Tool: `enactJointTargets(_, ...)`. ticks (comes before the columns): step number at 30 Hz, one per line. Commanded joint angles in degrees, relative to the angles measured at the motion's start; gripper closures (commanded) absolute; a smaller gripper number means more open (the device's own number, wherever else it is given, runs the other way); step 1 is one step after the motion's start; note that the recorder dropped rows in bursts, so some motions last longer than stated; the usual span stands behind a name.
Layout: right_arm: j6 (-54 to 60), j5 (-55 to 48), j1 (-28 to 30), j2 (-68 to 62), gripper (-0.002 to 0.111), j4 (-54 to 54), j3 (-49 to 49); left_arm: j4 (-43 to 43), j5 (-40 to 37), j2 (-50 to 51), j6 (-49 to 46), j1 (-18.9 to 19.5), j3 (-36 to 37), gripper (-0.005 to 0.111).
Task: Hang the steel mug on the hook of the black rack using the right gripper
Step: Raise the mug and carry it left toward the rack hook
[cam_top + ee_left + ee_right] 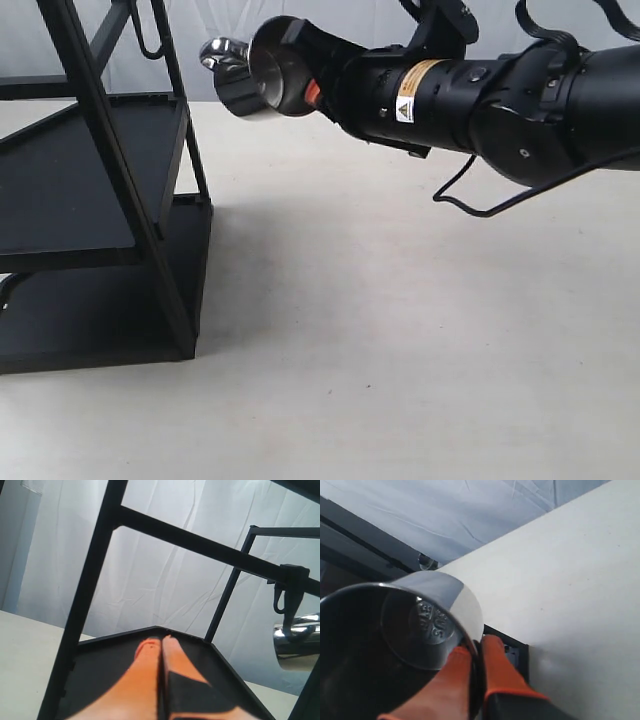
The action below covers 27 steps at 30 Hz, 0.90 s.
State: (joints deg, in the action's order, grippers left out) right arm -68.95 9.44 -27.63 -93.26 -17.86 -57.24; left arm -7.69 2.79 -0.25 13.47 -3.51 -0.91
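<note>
The steel mug (255, 75) hangs in the air on its side, its looped handle (222, 50) pointing toward the black rack (95, 190). My right gripper (300, 70) is shut on the mug's rim. In the right wrist view one orange finger sits inside the mug (420, 625) and the other outside, the gripper (476, 647) pinching the wall. The hook (148, 40) hangs at the rack's top, a short gap left of the handle. The left wrist view shows the hook (281, 597) with the mug (300, 640) just beside it. My left gripper (161, 640) is shut and holds nothing, over a rack shelf (100, 670).
The rack stands on a pale table (400, 320) at the left, with flat shelves and slanted bars. A white cloth backdrop (220, 15) hangs behind. A black cable (470, 200) loops under my right arm. A shelf corner (517, 652) shows below the right fingers.
</note>
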Motion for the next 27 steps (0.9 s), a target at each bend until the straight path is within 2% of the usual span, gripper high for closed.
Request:
enactJointTargets(1, 13.63, 4.94, 0.28, -0.68, 0.109, 13.27, -0.39, 0.22, 0.07, 0.25, -0.01, -0.09, -0.12, 0.107)
enactJointTargets(8, 27.13, 13.93, -1.72, -0.68, 0.109, 23.53, -0.39, 0.22, 0.07, 0.25, -0.01, -0.09, -0.12, 0.107)
enactJointTargets(15, 43.64, 15.86, -5.90, -1.19, 0.109, 37.75, -0.39, 0.22, 0.07, 0.25, -0.01, -0.09, -0.12, 0.107)
enactJointTargets(27, 50.72, 18.73, -9.52, -1.33, 0.109, 38.17, -0.39, 0.22, 0.07, 0.25, -0.01, -0.09, -0.12, 0.107)
